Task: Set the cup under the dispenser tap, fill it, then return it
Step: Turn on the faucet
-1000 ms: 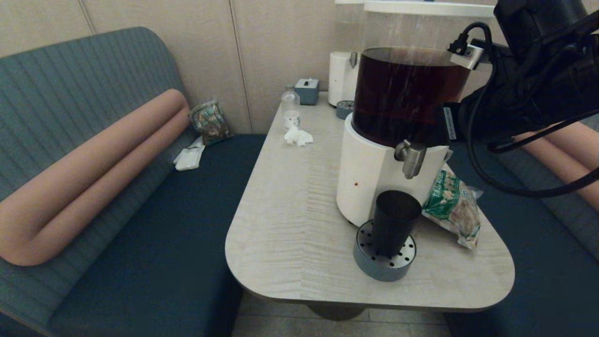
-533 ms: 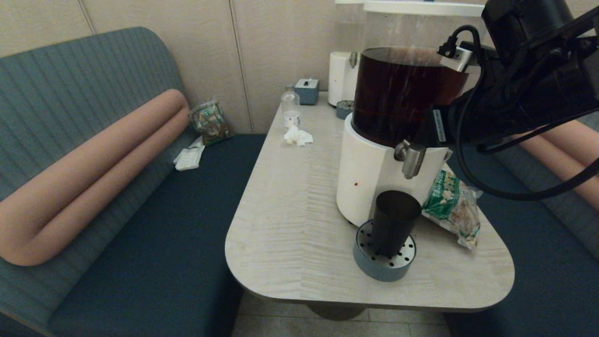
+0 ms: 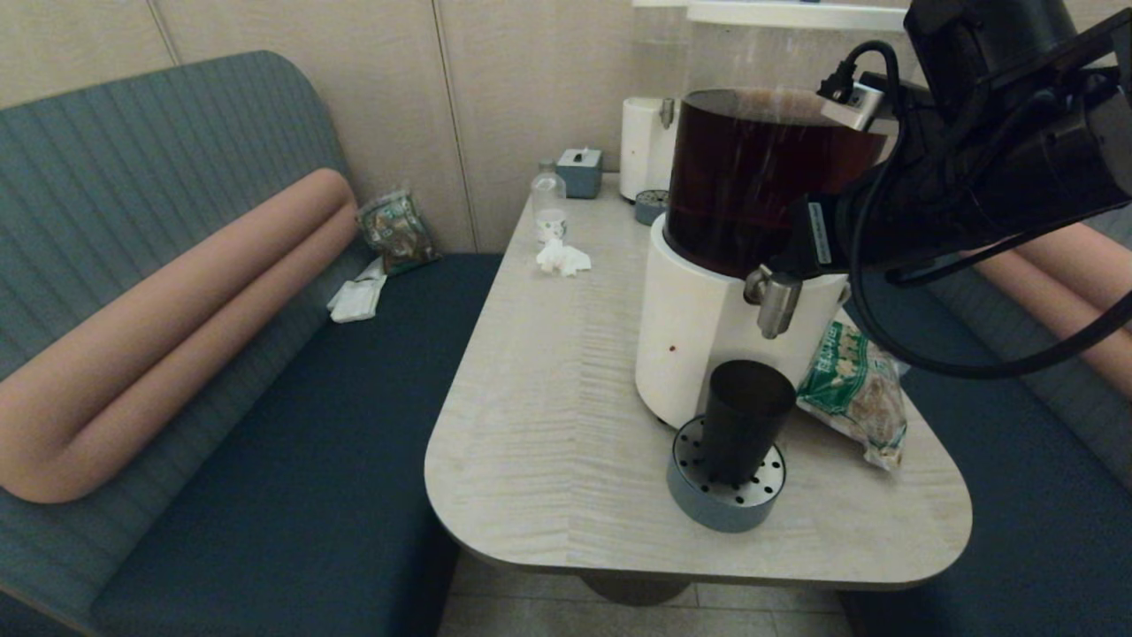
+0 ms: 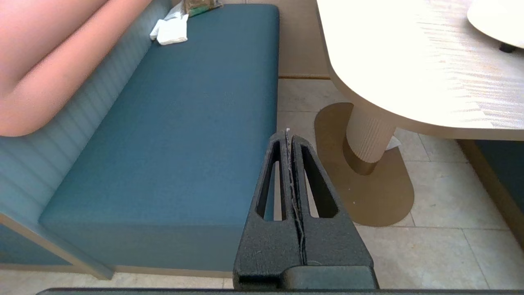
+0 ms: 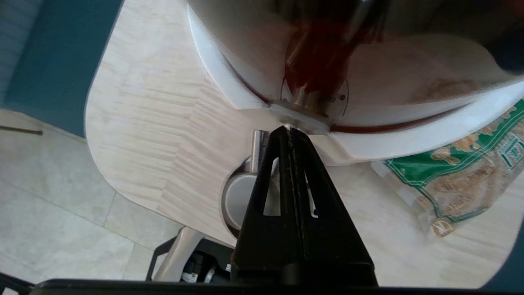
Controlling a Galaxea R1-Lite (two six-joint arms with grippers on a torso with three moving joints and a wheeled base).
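Observation:
The black cup [image 3: 747,414] stands upright on a grey perforated drip tray [image 3: 725,495], right under the dispenser tap [image 3: 776,303]. That silvery spout juts from the white base [image 3: 694,336] of the big tank of dark brown liquid [image 3: 752,177]. My right gripper [image 3: 771,265] is shut and empty, its tip at the top of the tap, close against the base. In the right wrist view the right gripper [image 5: 290,131] sits beside the tap [image 5: 256,149], and the cup is hidden under the fingers. My left gripper [image 4: 290,133] hangs shut beside the table, over the floor.
A green snack bag [image 3: 853,389] lies right of the cup. Farther back on the table [image 3: 548,372] stand a small clear bottle [image 3: 548,203], a crumpled tissue [image 3: 563,258], a tissue box [image 3: 581,170] and a smaller white dispenser [image 3: 646,146]. Blue benches flank the table.
My right arm has edged slightly left, bringing the shut gripper a little closer to the top of the tap. The cup has not moved.

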